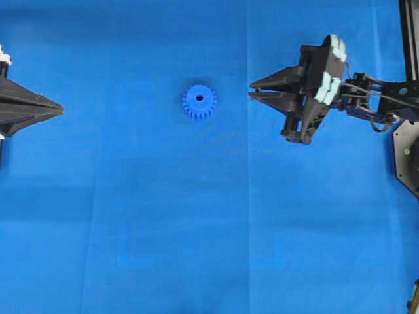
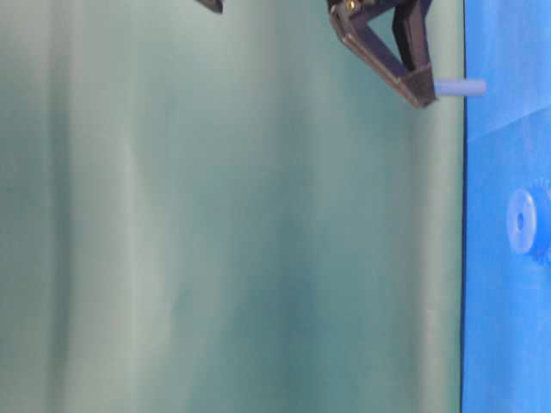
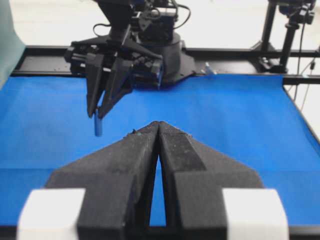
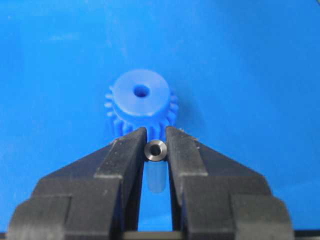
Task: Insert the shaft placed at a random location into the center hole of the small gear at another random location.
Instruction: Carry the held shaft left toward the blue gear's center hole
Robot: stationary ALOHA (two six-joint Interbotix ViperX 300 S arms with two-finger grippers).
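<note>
Resting at the left edge of the overhead view, left gripper (image 1: 60, 109) has its jaws closed on nothing. Gear (image 1: 200, 102) lies flat on the blue desk (image 1: 196, 229), hole (image 1: 200, 98) facing up. Right gripper (image 1: 251, 88), beside the gear and above the desk, clamps the shaft (image 4: 155, 150) upright between its jaws.

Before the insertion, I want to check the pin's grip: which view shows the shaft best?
The right wrist view: the shaft sits end-on between the right claw's fingers. Table-level shows it sticking out sideways; left wrist shows it hanging below the tips. Overhead doesn't show it.
</note>
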